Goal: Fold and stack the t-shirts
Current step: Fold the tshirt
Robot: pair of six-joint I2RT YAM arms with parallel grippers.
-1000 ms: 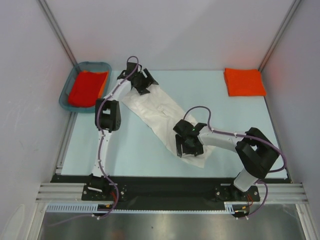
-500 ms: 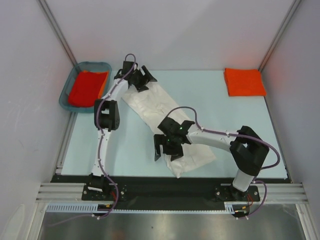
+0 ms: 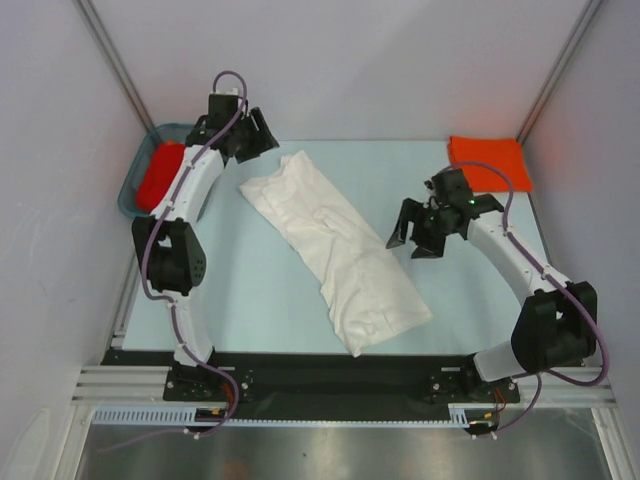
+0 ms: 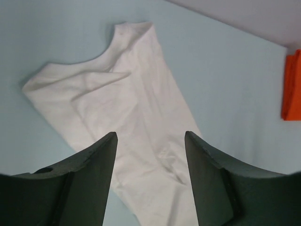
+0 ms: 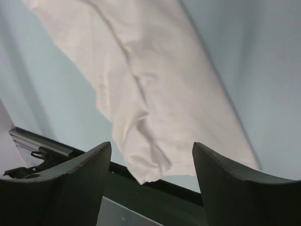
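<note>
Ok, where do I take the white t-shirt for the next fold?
Probably at the near short end of the white t-shirt, with the right gripper coming from its right side. The shirt lies flat as a long diagonal strip, so that end can lift over.

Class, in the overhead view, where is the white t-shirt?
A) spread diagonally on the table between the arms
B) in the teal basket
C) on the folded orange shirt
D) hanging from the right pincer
A: the white t-shirt lies flat on the table, running diagonally.
</note>
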